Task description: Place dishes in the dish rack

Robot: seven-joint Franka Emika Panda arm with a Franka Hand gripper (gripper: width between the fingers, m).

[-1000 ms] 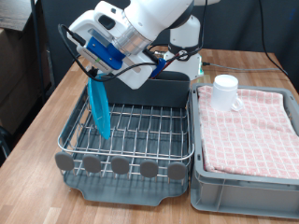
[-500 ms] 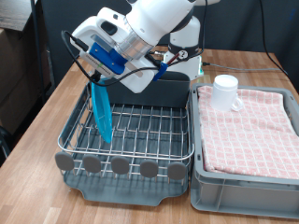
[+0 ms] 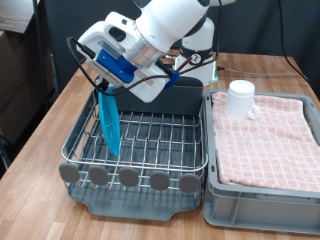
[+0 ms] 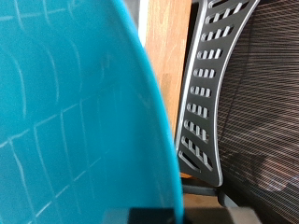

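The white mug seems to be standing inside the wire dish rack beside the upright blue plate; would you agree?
Not quite: in the exterior view the white mug stands on the pink checked cloth in the grey crate, not in the dish rack. The blue plate is upright in the rack.

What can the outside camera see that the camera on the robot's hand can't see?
Only the exterior view shows the large silver wire dish rack, the white mug with a handle on the grey crate lined with pink checked cloth, and the end effector gripping the top edge of the plate, which stands upright in the rack. Only the wrist view shows a black mesh office chair up close. Both show the round light-blue plate and the wooden table.
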